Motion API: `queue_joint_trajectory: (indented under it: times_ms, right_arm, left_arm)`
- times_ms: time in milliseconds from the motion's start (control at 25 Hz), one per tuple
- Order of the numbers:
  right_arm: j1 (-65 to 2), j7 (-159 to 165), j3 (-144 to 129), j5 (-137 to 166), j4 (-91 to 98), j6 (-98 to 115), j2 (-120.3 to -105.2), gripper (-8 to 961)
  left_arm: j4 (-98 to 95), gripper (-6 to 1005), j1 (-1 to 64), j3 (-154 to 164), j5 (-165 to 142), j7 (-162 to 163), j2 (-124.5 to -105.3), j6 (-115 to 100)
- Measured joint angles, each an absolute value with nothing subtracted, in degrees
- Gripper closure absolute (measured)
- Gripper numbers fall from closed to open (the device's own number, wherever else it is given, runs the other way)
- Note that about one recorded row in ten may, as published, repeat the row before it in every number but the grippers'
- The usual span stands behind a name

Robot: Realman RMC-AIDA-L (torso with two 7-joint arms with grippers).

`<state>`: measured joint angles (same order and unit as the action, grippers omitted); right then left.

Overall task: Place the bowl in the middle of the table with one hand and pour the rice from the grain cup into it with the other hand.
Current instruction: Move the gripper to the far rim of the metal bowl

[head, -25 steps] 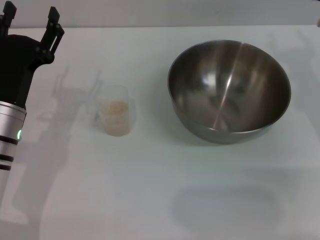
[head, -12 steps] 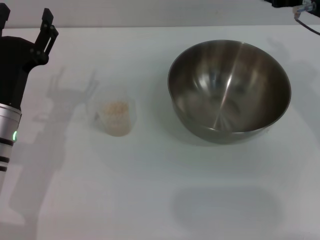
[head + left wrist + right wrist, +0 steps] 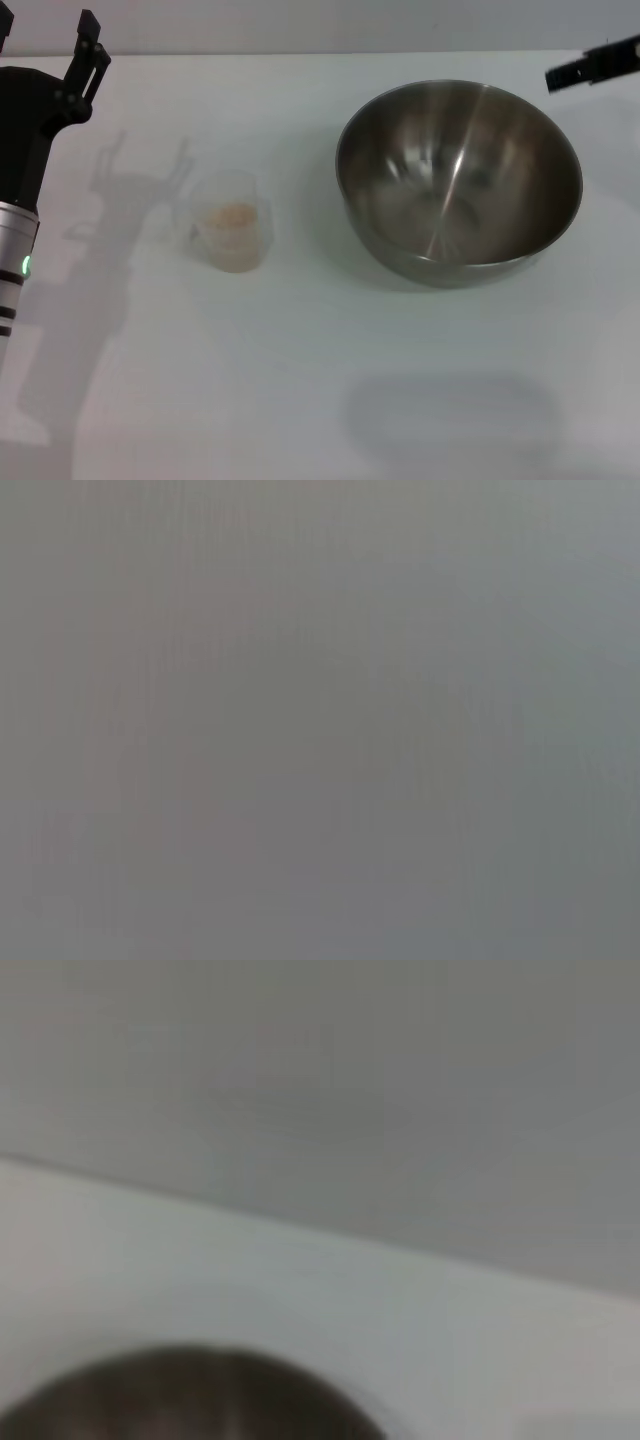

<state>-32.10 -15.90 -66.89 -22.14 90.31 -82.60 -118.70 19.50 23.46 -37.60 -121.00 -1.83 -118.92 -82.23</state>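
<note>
Shiny stainless-steel mixing bowl [image 3: 459, 180]: right of centre on your white table [image 3: 300, 380], unmoved. Frosted plastic grain cup [image 3: 231, 233], left of bowl, holds rice [image 3: 233, 216]. Left gripper [image 3: 45, 40] spread; right gripper [image 3: 594, 64] open. 2 steps remain.

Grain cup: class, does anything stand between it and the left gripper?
Nothing visible does. The left gripper hangs at the table's far left edge, jaws apart, with only bare tabletop between it and the grain cup. The bowl sits on the cup's other side.

Bowl [image 3: 459, 180]: one
Grain cup [image 3: 232, 222]: one
Rice [image 3: 233, 215]: one small heap, inside the cup
Desk [image 3: 300, 360]: one
Left gripper [image 3: 45, 45]: one
Right gripper [image 3: 600, 65]: one
</note>
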Motion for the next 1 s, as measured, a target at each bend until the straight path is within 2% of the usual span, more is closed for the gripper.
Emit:
queue_joint_trajectory:
  times_ms: [280,1000]
  right_arm:
    - [-35.66,-22.05,-62.14,-22.22,80.18,-84.81,-117.84,201]
    - [-37.55,-29.65,-61.99,-25.05,66.11,-76.34,-118.38,210]
  left_arm:
    - [19.33,190,23.63,-37.62,-120.94,-1.69,-118.84,-82.39]
    - [19.39,200,23.56,-37.62,-121.03,-1.66,-119.00,-82.38]
